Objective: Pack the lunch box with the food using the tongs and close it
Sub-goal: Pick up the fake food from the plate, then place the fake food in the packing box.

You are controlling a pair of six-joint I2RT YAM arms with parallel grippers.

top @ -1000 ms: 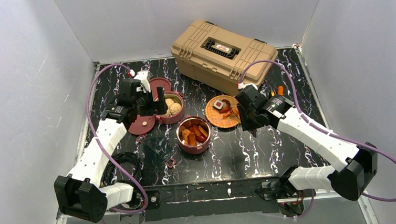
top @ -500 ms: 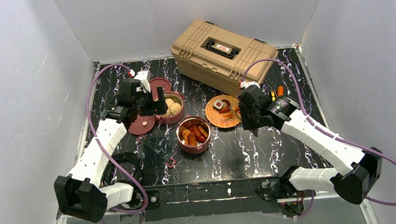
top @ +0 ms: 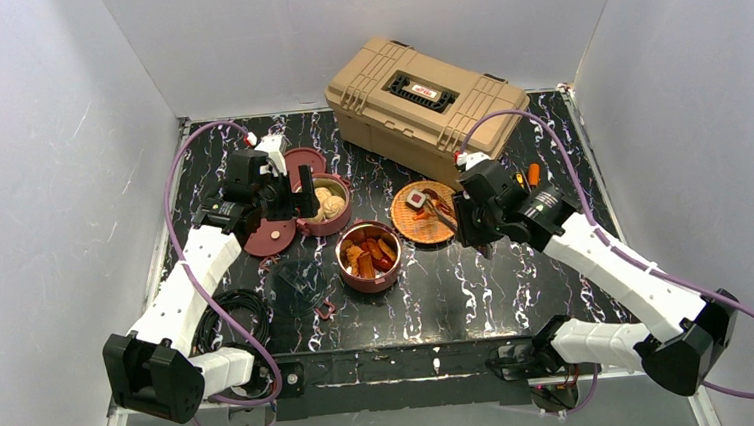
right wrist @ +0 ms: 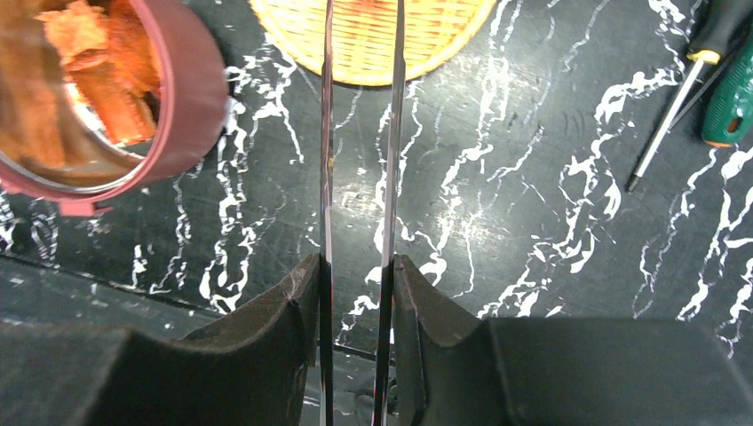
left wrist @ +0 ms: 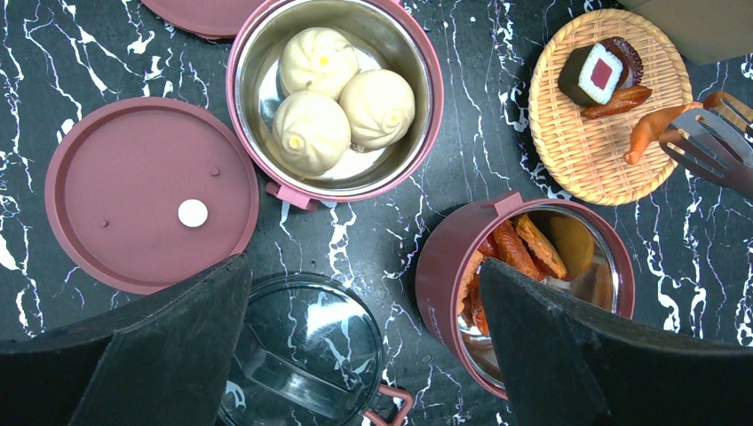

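Note:
Two open maroon lunch box bowls stand mid-table. One holds three beige buns, the other holds orange chunks. A flat maroon lid lies left of them. My right gripper is shut on the tongs, and both slim arms run between its pads. The tongs' tips are at an orange chunk on the woven plate. My left gripper hangs open above the table, between the lid and the chunk bowl.
The tan toolbox fills the back. A second maroon lid lies behind the bun bowl. A clear glass lid lies under my left gripper. Screwdrivers lie right of the plate. A black cable coil lies at the near left.
My right arm has moved only slightly, keeping the tongs' tips over the woven plate. The left arm has not moved.

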